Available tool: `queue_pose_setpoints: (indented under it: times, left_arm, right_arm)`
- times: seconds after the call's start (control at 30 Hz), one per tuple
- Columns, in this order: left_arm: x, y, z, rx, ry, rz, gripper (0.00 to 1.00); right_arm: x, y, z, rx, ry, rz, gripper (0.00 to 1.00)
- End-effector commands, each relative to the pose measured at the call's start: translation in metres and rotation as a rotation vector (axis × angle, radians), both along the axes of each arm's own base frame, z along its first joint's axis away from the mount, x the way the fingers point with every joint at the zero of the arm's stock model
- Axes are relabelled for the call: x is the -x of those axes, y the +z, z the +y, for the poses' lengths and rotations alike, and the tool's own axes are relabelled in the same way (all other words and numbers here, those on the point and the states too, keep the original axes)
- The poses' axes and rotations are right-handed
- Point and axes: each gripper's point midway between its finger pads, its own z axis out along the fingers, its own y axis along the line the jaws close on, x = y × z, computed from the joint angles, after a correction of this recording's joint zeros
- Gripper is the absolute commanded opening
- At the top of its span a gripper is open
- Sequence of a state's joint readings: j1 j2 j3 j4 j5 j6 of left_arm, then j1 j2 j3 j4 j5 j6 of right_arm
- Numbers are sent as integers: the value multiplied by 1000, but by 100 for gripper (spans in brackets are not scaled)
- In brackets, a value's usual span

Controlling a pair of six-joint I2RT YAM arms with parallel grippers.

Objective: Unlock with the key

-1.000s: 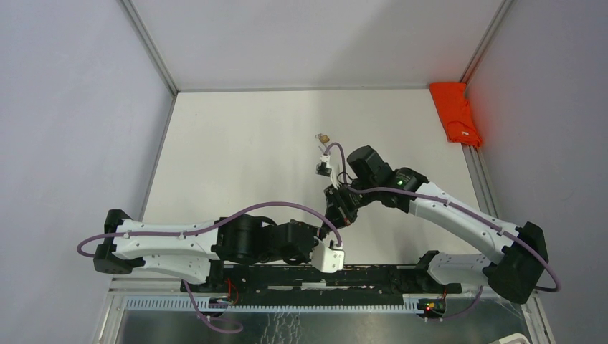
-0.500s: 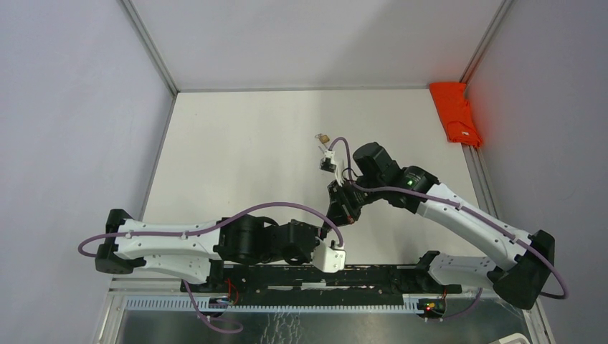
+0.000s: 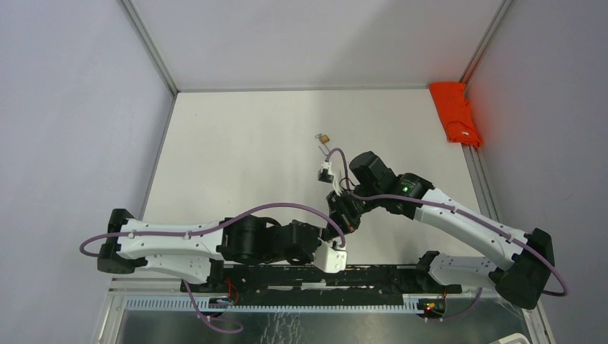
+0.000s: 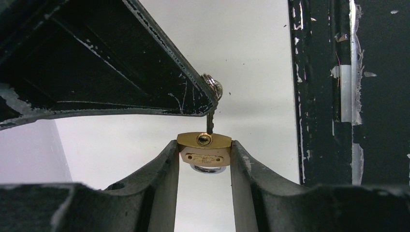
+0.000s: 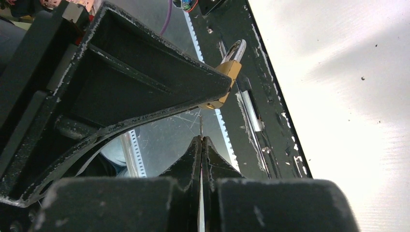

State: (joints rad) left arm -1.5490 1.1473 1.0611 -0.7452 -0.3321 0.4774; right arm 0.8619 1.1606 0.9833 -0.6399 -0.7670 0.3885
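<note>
My left gripper is shut on a small brass padlock, keyhole face toward the camera and silver shackle behind. My right gripper is shut on the key. The key's thin blade points down at the padlock's upper edge, just right of the keyhole; I cannot tell whether it touches. In the right wrist view the padlock shows past a left finger, with the blade sticking out of my shut jaws. From the top, the left gripper and right gripper meet over the table.
A small brass item lies on the white table beyond the grippers. An orange cloth sits at the far right edge. The black base rail runs close beside the grippers. Walls enclose the table on three sides.
My right arm has moved slightly nearer, keeping the key close to the padlock. The left arm has stayed in place with the padlock in its grip.
</note>
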Motion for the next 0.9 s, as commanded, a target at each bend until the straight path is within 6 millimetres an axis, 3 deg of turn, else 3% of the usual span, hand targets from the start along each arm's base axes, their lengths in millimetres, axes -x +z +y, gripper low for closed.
queue_pose_setpoints:
  times: [0.0,0.3,0.63,0.87]
  left_arm:
    - [0,25,-14,94,-4,-13,2]
    - [0,27,-13,101,-5,-13,2]
    - [0,26,-11,101,-3,-11,2]
    - [0,26,-11,102,-1,-11,2]
  right_arm:
    - [-5,9,9,-45,10,-28,0]
    - [-12,8,13,-34,6,-41,0]
    - [-21,22,19,-45,-10,-80,0]
    - [-17,10,14,-14,-8,-62,0]
